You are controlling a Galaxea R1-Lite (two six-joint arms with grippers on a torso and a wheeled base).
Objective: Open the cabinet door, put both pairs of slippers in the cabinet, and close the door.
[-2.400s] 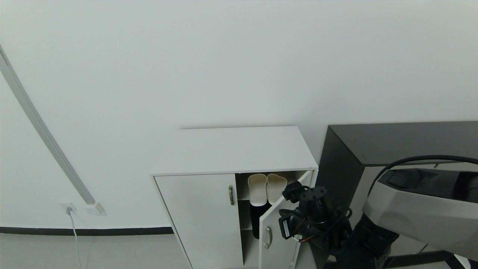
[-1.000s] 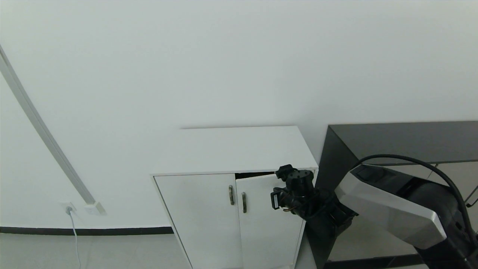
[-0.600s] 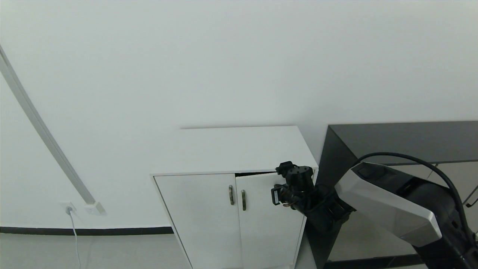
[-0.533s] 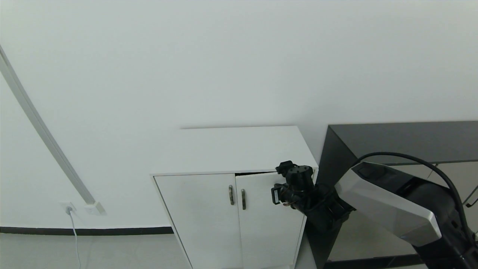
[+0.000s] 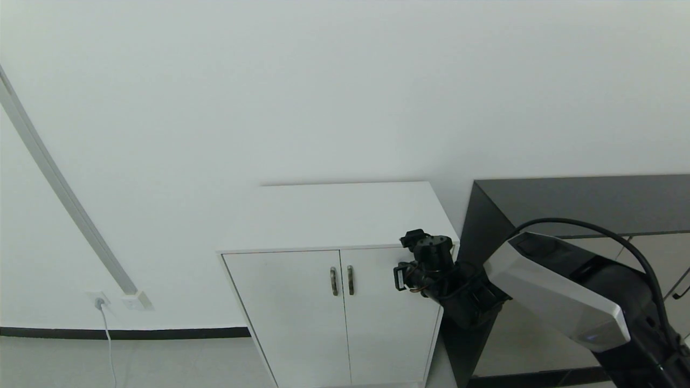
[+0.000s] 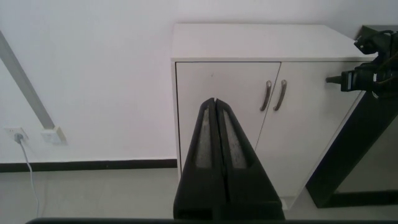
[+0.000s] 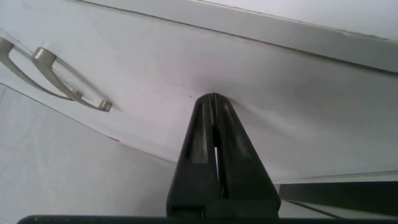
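My right end effector [image 7: 214,98] has its fingers pinched together on nothing, tips pressed against the upper right of the right door [image 5: 388,318], a push that seats it flush with the left door [image 5: 285,318] (the two handles [image 5: 350,280] sit side by side). The cabinet [image 5: 334,215] reads closed; I judge the slippers are inside. My left end effector [image 6: 214,102], fingers also together and empty, hangs back, well clear of the doors.

Right claw [image 7: 213,102] has pushed the right cabinet door [image 5: 388,318] from ajar to fully shut
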